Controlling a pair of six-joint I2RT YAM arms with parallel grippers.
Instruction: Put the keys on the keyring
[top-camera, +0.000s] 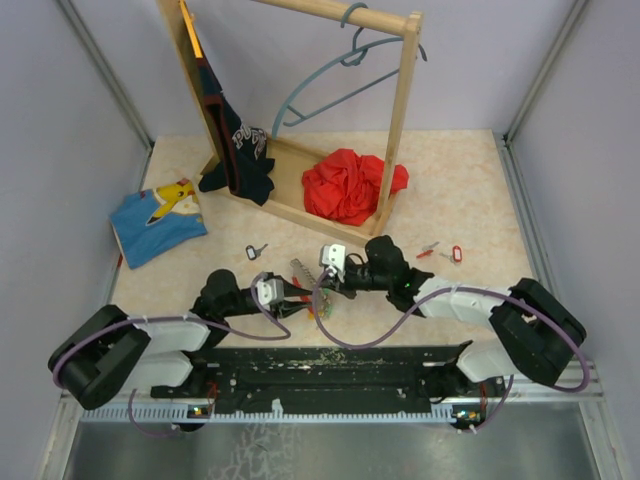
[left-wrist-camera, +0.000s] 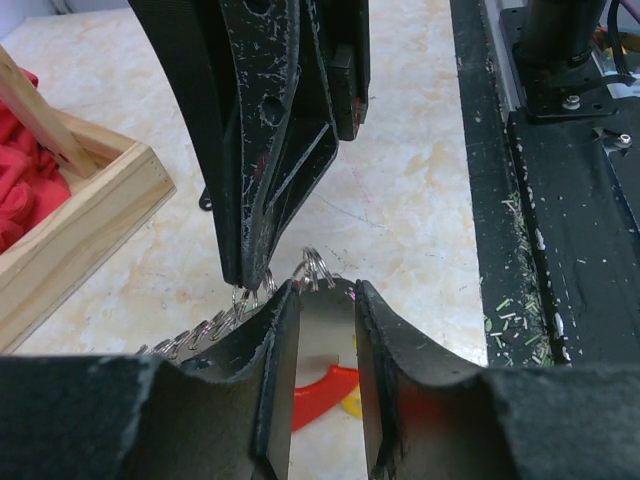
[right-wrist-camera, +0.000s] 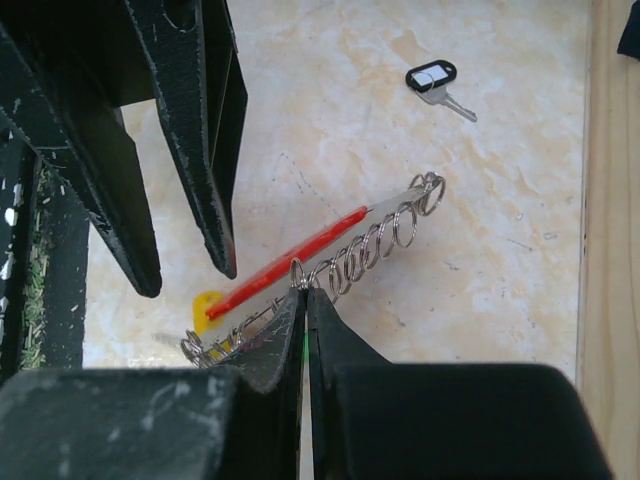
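The keyring is held up off the table between both grippers: a chain of silver rings (right-wrist-camera: 372, 243) beside a red strap (right-wrist-camera: 290, 263) with a yellow tab (right-wrist-camera: 206, 306). My right gripper (right-wrist-camera: 303, 296) is shut, pinching one chain ring at its tips, with a green sliver showing between its fingers. My left gripper (left-wrist-camera: 325, 297) is open, a bunch of rings (left-wrist-camera: 314, 270) at its tips and the red strap (left-wrist-camera: 322, 390) visible through the gap. From above, the left gripper (top-camera: 293, 290) and right gripper (top-camera: 320, 287) almost meet. Loose keys lie apart: a dark-headed one (top-camera: 257, 251) (right-wrist-camera: 432, 78) and red ones (top-camera: 452, 254).
A wooden clothes rack (top-camera: 400, 130) with a blue-grey hanger (top-camera: 330, 85) stands at the back, a red cloth (top-camera: 345, 185) and a dark shirt (top-camera: 240, 150) on its base. A blue shirt (top-camera: 158, 215) lies at the left. The black base rail (left-wrist-camera: 560, 200) runs along the near edge.
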